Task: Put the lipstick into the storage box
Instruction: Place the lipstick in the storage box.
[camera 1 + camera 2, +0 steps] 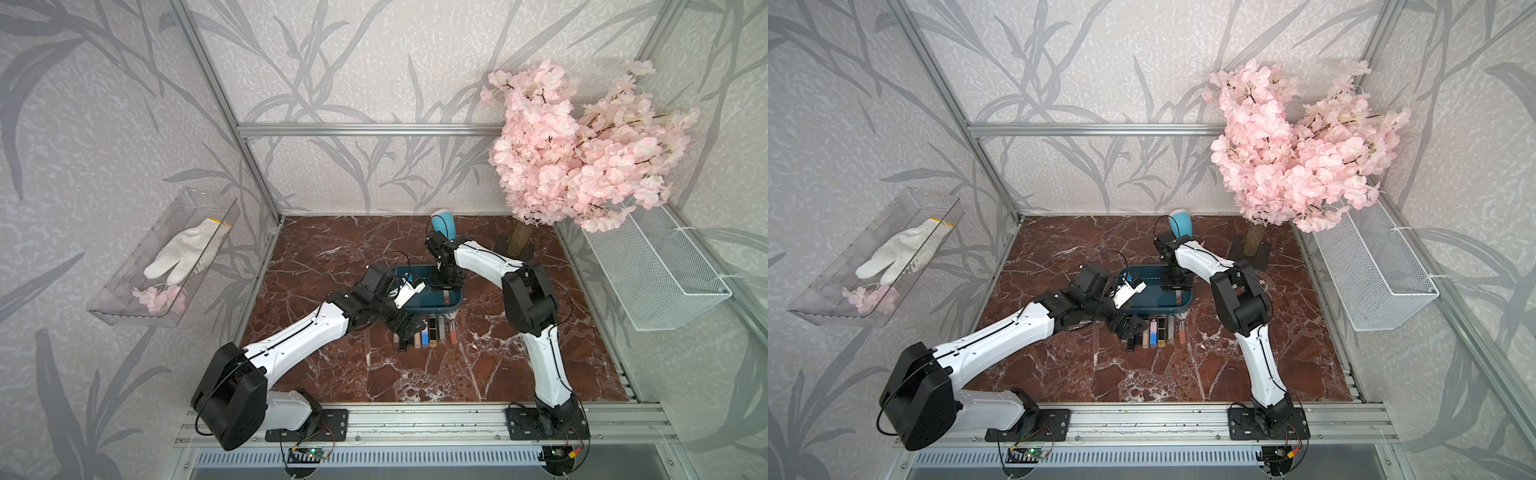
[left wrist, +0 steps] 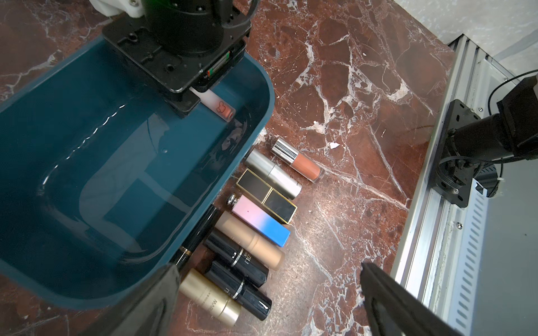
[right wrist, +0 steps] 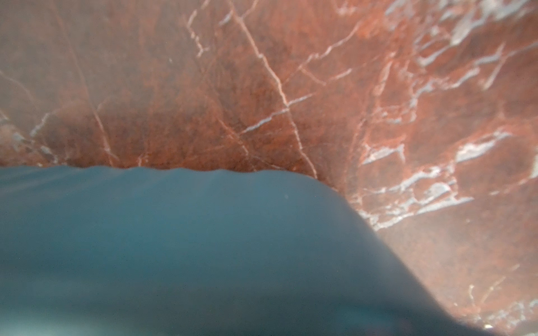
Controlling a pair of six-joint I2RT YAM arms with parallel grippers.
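The right end effector (image 1: 446, 287) is reaching down into the storage box (image 1: 432, 309), the dark teal tub that is sitting on the red-brown marble surface (image 1: 415, 374). In the left wrist view a white lipstick (image 2: 217, 105) with a pink end and a small red drawing is lying on the box floor. It is poking out from under this end effector's black body, close to the tub's rounded end wall. Whether the jaws are clenching it or are released I cannot tell, since the body is hiding them from above. The right wrist view is giving only a teal blur of the box wall with marble behind it.

The left end effector (image 2: 267, 265) is hovering released, its fingers (image 2: 387, 296) standing wide apart. Just ahead of those fingers a row of other lipsticks (image 2: 262, 221) is lying side by side on the surface, right against the outside of the box's long wall. A gold tube (image 2: 212, 302) is lying nearest the end effector. Then come black tubes, a beige one, a pink-to-blue one, a black-and-gold square case and a silver one, with a clear tube of peach gloss (image 2: 300, 163) farthest from it.

In both top views the left end effector is hanging over one end of that row, with the right end effector beyond it across the box, and a light blue cup (image 1: 442, 224) is standing farther back behind the right end effector
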